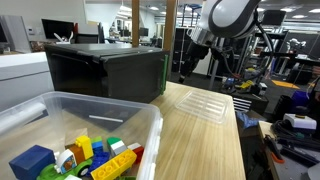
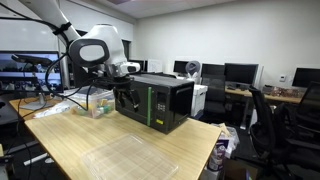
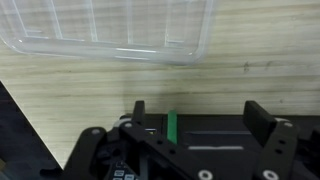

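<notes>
The black box-shaped microwave oven (image 2: 162,100) stands on the far part of the bench (image 2: 70,130). It has a dark glossy front and a narrow green strip (image 2: 152,106) running down beside the door. In the wrist view, its black body (image 3: 215,135) and the same strip fill the lower edge.

The end effector (image 2: 126,104) hangs just beside one end of the oven. Whether it touches the oven cannot be told. Its jaws are spread fully wide and hold nothing, and the two dark fingers (image 3: 140,110) stand well apart over the black casing.

There is one oven, one flat clear plastic lid (image 2: 125,158) and one clear plastic bin (image 1: 100,112). The lid lies on the wood well apart from the oven, and its ribbed surface shows in the wrist view (image 3: 110,25). The bin holds several coloured toy blocks (image 1: 82,148) in blue, yellow, green and red, too jumbled to count.

The bench is pale wood-grain laminate. Around it is an open office or lab with a row of dark monitors (image 2: 240,72) and black office chairs (image 2: 272,120).
</notes>
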You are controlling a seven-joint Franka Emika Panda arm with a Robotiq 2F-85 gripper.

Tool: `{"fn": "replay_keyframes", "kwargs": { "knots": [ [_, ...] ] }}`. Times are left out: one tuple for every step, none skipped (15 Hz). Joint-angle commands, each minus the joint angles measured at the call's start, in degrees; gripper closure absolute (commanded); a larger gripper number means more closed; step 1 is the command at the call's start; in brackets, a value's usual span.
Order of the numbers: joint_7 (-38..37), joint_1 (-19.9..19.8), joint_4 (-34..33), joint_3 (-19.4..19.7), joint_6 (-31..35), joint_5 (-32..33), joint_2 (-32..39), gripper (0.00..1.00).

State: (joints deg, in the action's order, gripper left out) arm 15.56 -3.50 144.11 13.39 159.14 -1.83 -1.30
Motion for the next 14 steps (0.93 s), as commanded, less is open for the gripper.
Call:
{"fn": "replay_keyframes", "kwargs": {
  "knots": [
    [2.2, -1.47, -3.26, -2.32, 1.32, -2.88, 3.96, 0.0],
    [2.02, -1.65, -3.95, -2.75, 1.41, -2.92, 4.71, 0.0],
    [1.88, -1.81, -4.74, -3.19, 1.33, -2.89, 5.46, 0.0],
    [1.87, -1.99, -5.48, -3.55, 1.37, -2.96, 6.27, 0.0],
    [1.71, -2.25, -6.38, -3.89, 1.22, -3.01, 7.07, 0.0],
    [1.71, -2.66, -7.26, -4.33, 1.05, -3.23, 7.87, 0.0],
    [1.57, -3.1, -8.2, -4.68, 0.9, -3.32, 8.67, 0.0],
    [1.48, -3.53, -8.88, -4.93, 0.79, -3.54, 9.22, 0.0],
    [1.36, -4.04, -9.64, -5.22, 0.68, -3.77, 9.79, 0.0],
    [1.18, -4.46, -10.25, -5.46, 0.73, -3.72, 10.29, 0.0],
    [0.78, -4.74, -10.74, -5.53, 0.89, -3.24, 10.72, 0.0],
    [0.44, -5.0, -11.09, -5.61, 1.11, -2.77, 11.06, 0.0],
    [0.64, -5.32, -11.22, -5.93, 1.27, -3.07, 11.13, 0.0],
    [0.62, -5.55, -11.45, -6.1, 1.3, -3.08, 11.32, 0.0]
  ]
}}
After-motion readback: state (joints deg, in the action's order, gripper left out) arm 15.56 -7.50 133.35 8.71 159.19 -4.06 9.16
